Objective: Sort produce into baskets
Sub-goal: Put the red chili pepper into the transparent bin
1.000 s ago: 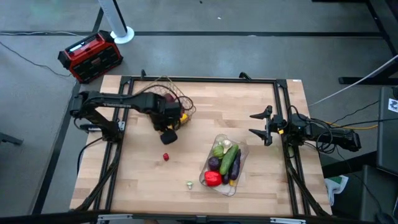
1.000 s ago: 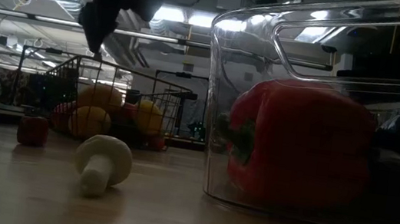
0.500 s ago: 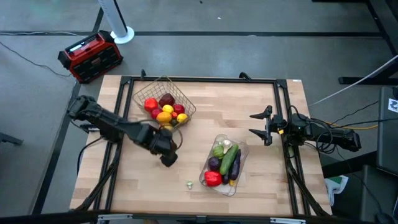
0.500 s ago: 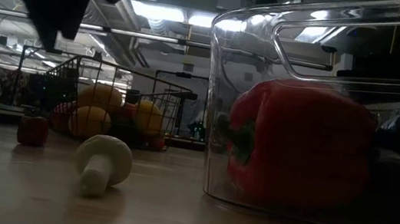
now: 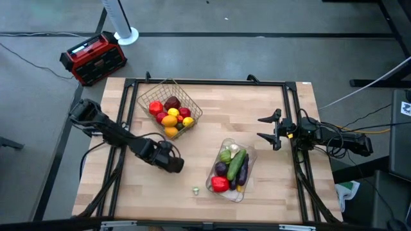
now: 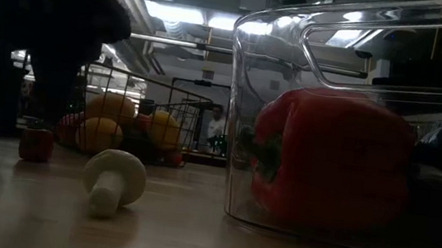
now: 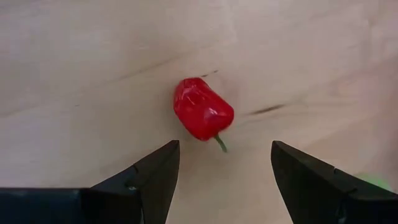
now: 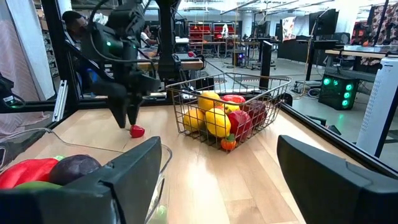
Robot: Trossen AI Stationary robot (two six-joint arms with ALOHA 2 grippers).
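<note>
A small red fruit [image 7: 203, 109] with a short green stem lies on the wooden table, near its middle left. My left gripper [image 5: 173, 165] hangs open just above it, pointing steeply down, and hides it in the high view. Its fingers [image 7: 155, 174] stand to either side, short of the fruit. The bronze wire basket [image 5: 170, 109] at the far left holds red, yellow and orange fruits. The clear tray [image 5: 250, 152] holds a red pepper [image 6: 327, 159], eggplants and green vegetables. My right gripper [image 5: 270, 128] waits open at the table's right edge.
A white mushroom [image 5: 195, 190] lies on its side near the table's front edge, left of the clear tray. A red-and-black box [image 5: 93, 58] sits on the floor beyond the far left corner. Black frame rails run along the table's left and right sides.
My left gripper has come away from the wire basket toward the table's near edge and has sunk down over the small red fruit, rolling about its own axis on the way. Its fingers have stayed open. The fruit has not moved.
</note>
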